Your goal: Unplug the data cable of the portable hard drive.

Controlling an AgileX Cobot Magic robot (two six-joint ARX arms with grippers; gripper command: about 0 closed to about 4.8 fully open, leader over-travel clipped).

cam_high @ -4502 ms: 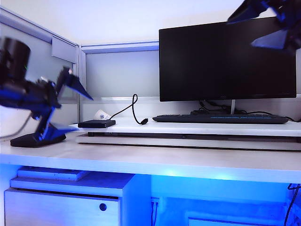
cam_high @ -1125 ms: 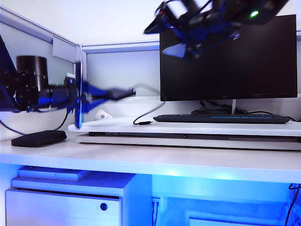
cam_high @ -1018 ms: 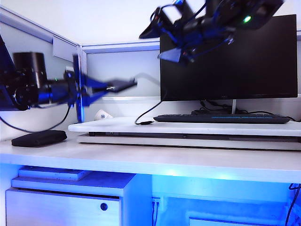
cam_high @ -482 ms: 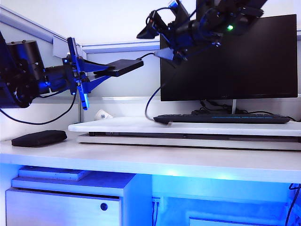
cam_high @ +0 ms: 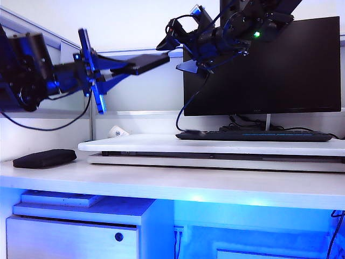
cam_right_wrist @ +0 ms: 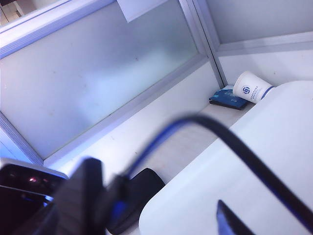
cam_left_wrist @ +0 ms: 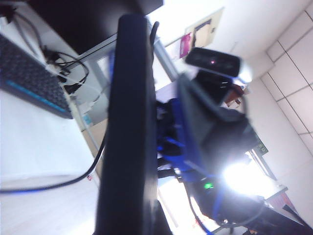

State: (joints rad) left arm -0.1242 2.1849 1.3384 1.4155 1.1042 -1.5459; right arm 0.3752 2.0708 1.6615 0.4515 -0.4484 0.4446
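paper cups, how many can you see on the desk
1. A white paper cup lies on its side by the partition wall, at the left end of the white riser, beside a dark blue packet. Others may be hidden.

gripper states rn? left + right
Left tool: shut on the drive, held up in the air.
Right tool: open, at the cable where it leaves the drive; nothing gripped yet.

Left hand (cam_high: 121,66) clamped shut aloft; right hand (cam_high: 180,51) spread wide opposite.
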